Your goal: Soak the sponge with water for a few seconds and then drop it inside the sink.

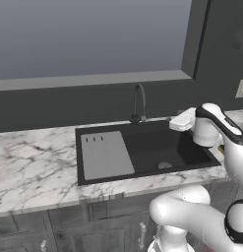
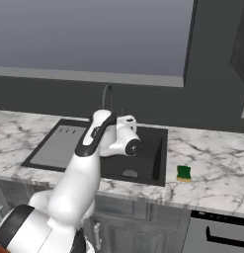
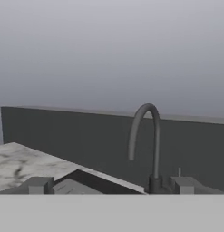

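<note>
The sponge [image 2: 183,173], yellow with a green top, lies on the marble counter just right of the sink [image 2: 152,148]. The black sink [image 1: 152,143] has a grey drainboard [image 1: 106,155] on its left and a dark arched faucet [image 1: 138,104] behind it. My gripper [image 1: 174,123] hovers over the basin's back right part, well left of the sponge, and points at the faucet [image 3: 156,145]. In the hand view the gripper [image 3: 111,186] is open with nothing between its fingertips [image 3: 39,185]. The water is out of view.
Marble counter [image 1: 34,162] stretches left of the sink and continues on its right [image 2: 217,163]. A dark backsplash wall with a ledge [image 1: 93,81] runs behind the faucet. A dark appliance front [image 2: 217,232] sits below the right counter.
</note>
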Controlling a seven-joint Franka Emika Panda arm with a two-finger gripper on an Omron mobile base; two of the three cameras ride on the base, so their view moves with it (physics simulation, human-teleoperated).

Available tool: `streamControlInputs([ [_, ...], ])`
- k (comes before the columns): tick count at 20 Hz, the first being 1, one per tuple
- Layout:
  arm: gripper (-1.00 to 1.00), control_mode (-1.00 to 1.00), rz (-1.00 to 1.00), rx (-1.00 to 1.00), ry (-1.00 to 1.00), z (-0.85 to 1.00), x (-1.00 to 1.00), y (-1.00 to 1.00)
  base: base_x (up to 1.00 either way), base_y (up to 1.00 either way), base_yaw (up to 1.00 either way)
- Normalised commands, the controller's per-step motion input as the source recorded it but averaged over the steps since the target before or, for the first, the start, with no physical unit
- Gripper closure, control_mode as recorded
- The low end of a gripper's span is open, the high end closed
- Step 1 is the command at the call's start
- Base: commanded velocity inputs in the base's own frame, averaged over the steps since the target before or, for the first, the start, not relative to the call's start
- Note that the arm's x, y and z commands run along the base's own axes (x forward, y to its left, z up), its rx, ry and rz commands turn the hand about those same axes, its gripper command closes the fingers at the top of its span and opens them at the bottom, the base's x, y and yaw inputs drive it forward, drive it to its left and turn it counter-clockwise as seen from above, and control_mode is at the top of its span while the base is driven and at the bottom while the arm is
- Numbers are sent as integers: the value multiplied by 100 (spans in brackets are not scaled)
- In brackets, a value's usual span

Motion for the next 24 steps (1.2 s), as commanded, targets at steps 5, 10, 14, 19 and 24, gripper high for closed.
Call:
streamControlInputs([
  [5, -100, -100, 2, 0, 0, 0, 15, 11, 0, 0, 0],
  [10, -100, -100, 0, 0, 0, 0, 11, 4, 0, 0, 0],
  [14, -100, -100, 0, 0, 0, 0, 13, 0, 0, 0, 0],
  [19, -100, -100, 0, 0, 0, -7, 15, 0, 0, 0, 0],
  [24, -100, -100, 0, 0, 0, -17, 21, 0, 0, 0, 0],
])
